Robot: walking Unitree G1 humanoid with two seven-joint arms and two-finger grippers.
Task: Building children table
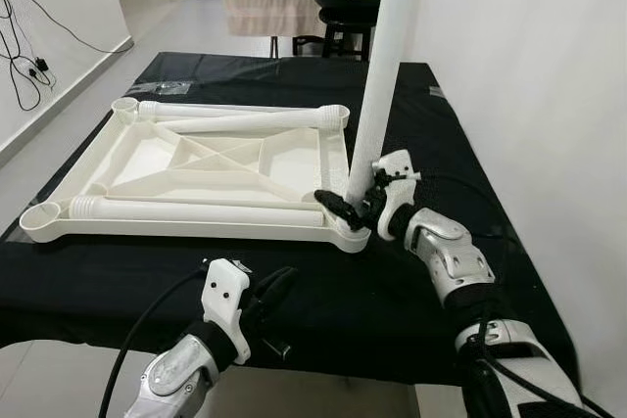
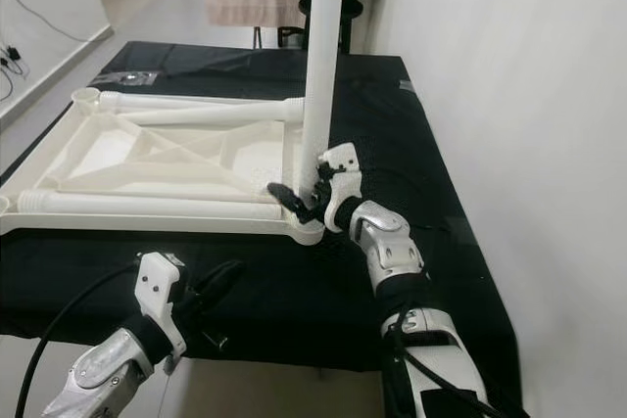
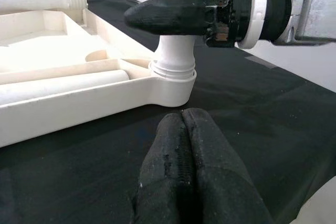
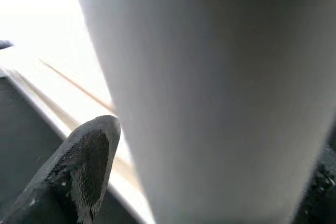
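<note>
- tabletop [image 1: 211, 159], white and upside down with its ribbed underside showing, lies on the black cloth [image 1: 460, 134] of a work surface; three loose legs [image 1: 245, 122] rest across it, two along the far edge and one along the near edge.
- left gripper [image 1: 279, 286] hovers low over the cloth just in front of the tabletop's near edge, its two black fingers pressed together on nothing.
- upright leg [image 1: 382, 66] stands in the near right corner socket [image 3: 173, 80], its threaded collar at the socket rim.
- right gripper [image 1: 355, 205] clasps that leg just above the socket, a finger [image 4: 86, 166] on either side.
- risk, as i judge it: if the leg is turned while tilted the threads may cross; and since nothing pins the tabletop, it could slide on the cloth.
</note>
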